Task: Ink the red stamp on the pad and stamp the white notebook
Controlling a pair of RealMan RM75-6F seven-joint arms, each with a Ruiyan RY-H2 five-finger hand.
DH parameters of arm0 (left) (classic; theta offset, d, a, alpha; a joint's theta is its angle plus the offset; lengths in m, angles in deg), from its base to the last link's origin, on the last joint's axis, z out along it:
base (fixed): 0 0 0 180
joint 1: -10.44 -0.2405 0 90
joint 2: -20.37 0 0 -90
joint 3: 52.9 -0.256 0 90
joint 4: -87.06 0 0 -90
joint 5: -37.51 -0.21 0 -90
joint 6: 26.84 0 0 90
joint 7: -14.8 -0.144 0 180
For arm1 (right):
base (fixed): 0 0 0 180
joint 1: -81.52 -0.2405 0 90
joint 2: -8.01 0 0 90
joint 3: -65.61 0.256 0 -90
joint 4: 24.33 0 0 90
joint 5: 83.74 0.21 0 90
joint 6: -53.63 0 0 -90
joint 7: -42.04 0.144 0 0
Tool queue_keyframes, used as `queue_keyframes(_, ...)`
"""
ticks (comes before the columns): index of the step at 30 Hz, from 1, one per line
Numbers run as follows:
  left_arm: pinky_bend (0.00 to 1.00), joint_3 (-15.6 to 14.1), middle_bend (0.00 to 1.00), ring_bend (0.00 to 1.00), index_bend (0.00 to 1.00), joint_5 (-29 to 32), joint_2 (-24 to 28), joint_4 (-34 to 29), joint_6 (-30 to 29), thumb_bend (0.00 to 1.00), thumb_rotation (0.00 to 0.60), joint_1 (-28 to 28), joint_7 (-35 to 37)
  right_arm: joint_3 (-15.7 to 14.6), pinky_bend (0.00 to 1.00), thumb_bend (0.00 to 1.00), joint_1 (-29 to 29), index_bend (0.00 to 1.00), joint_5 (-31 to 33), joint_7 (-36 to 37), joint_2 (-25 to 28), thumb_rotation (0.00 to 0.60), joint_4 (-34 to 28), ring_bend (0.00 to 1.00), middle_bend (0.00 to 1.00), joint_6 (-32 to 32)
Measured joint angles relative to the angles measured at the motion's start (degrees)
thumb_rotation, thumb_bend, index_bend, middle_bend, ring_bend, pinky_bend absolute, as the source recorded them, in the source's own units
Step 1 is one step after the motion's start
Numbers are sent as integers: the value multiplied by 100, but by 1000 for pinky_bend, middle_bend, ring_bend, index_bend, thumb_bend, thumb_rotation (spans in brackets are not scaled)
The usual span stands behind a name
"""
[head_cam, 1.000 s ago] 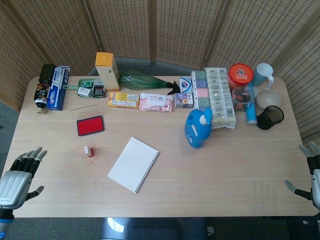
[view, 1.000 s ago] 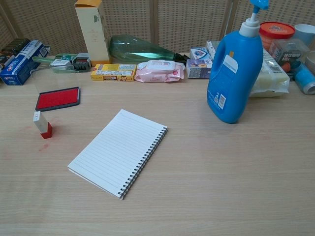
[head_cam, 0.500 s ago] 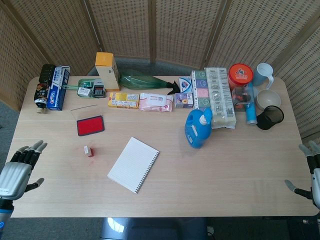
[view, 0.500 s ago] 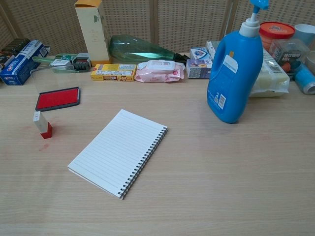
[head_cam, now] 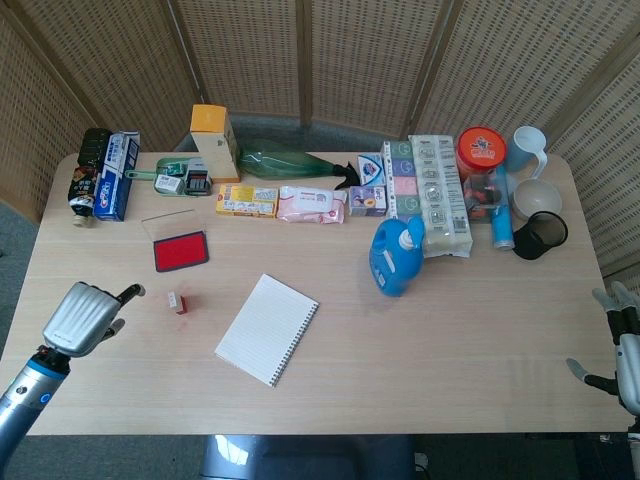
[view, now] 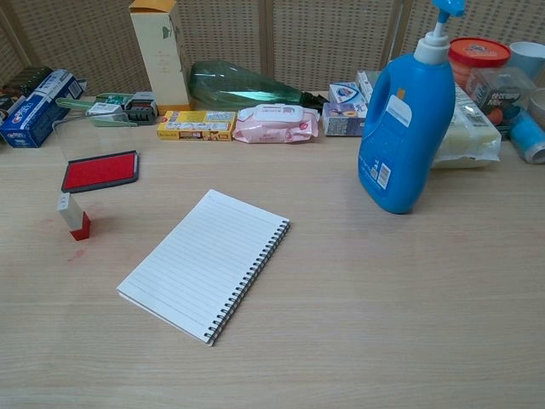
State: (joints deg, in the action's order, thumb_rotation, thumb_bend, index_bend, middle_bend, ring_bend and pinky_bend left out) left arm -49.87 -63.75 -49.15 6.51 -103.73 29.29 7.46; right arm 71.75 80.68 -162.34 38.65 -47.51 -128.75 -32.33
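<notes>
The red stamp (head_cam: 178,301) stands upright on the counter (head_cam: 450,340), just in front of the ink pad (head_cam: 181,250) and to the left of the white notebook (head_cam: 267,329), touching neither. It looks like a small, rigid block, red at the base and pale at the top, so it is probably very light and easy to tip; the sensible hold is a pinch across the pale upper part, keeping clear of the red end, since faint reddish smudges on the wood beside it suggest that end carries ink. The notebook is a thin spiral-bound pad lying flat with a ruled page up; it would likely slide under a glancing press, so the stamp should come straight down. The ink pad is a shallow dark tray filled with a red cushion, its clear lid apparently lying just behind it. The left hand (head_cam: 85,315) hovers near the stamp on its left, holding nothing, its fingers (head_cam: 128,294) mostly curled in with one pointing toward the stamp. The right hand (head_cam: 622,345) sits at the far right edge, empty, fingers apart. Among the other containers, the blue detergent jug (head_cam: 397,256) is capped with a pump, the white bowl (head_cam: 537,198) and black cup (head_cam: 541,235) show nothing inside, and the contents of the pale mug (head_cam: 530,147) cannot be seen.
</notes>
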Motion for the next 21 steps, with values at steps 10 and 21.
queue_keyframes(10,1000,-86,1000,1000,450,-82,-760,1232,609,218,600,570,-102,23,0,0,-49,117,123,-118,-67,600,35,0,4,77)
queue_keyframes(21,1000,-307,1000,1000,451,77,-1443,2164,800,262,600,758,10,28,0,0,-62,117,180,-75,-45,600,40,0,3,130)
